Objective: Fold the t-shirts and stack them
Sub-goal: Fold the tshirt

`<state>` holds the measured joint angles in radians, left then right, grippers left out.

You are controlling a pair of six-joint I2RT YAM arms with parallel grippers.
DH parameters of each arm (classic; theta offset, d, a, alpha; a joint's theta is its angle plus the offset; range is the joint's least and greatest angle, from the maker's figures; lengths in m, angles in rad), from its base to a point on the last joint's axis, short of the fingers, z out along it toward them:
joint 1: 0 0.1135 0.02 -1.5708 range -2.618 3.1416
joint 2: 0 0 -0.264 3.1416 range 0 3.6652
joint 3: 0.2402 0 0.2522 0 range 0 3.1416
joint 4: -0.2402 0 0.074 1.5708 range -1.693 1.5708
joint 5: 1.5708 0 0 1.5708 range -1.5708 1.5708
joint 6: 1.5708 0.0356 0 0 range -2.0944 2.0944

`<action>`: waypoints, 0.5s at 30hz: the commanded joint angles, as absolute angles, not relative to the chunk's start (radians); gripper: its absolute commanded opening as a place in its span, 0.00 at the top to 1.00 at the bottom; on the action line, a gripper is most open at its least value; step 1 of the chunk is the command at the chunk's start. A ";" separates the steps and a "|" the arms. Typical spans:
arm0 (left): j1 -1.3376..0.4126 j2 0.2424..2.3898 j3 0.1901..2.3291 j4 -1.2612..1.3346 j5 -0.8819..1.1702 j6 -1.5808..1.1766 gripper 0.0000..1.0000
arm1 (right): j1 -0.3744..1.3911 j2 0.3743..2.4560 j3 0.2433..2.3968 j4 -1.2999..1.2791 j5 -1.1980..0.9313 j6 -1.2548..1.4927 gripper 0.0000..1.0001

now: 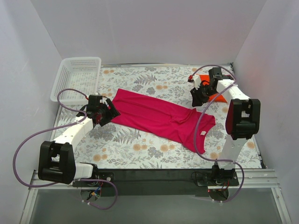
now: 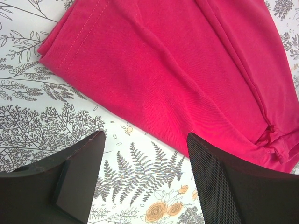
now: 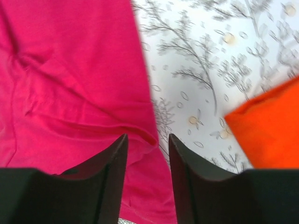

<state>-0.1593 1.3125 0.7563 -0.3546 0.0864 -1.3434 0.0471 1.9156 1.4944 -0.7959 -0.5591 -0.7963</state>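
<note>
**A:** What sits at the upper left of the overhead view?

**B:** A white lattice basket (image 1: 76, 78), on the back corner of the flower-printed bench (image 1: 140, 150). Just below and to the right of it is the left claw (image 1: 110, 112).

**A:** How is that claw set?

**B:** Its jaws are spread wide and have hold of nothing. The left wrist view shows bare fern print between the two black fingers (image 2: 74, 172), and the pink cloth begins just above them.

**A:** So that is the first shirt?

**B:** Yes, the magenta-pink t-shirt (image 1: 159, 116). It lies mostly flat on the bench, running in a slant from the left claw down toward the lower right. The stitched hem is at its upper left end, and a small white label (image 1: 202, 133) marks the neck at the lower right end (a few soft creases show, and the cloth is bunched into folds toward the lower right).

**A:** And further right?

**B:** The right claw (image 1: 200, 97) hangs over the shirt's upper right edge. Its jaws are only a little apart. In the right wrist view a turned-over lip of pink cloth lies in the narrow gap between them. I cannot tell whether the tips touch the cloth, and they are not pinched onto it.

**A:** And the other shirt?

**B:** The orange-red t-shirt (image 3: 268, 128) lies at the right of that view, apart from the pink one with a strip of bench between. From overhead only a small wedge of it shows behind the right arm.
</note>
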 commanded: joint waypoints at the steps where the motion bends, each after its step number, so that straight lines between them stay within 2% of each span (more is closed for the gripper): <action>1: -0.160 1.272 0.749 -0.334 0.089 -1.309 0.34 | 0.048 1.816 1.451 -0.641 -0.402 -0.646 0.59; 4: -0.160 1.240 0.744 -0.328 0.092 -1.266 0.34 | 0.035 1.689 1.367 -0.635 -0.388 -0.638 0.54; 9: -0.160 1.171 0.704 -0.284 0.178 -1.187 0.33 | 0.029 1.485 1.156 -0.886 -0.624 -0.874 0.54; 15: -0.179 1.157 0.672 -0.278 0.212 -1.161 0.33 | 0.043 1.401 0.967 -1.097 -0.574 -1.136 0.55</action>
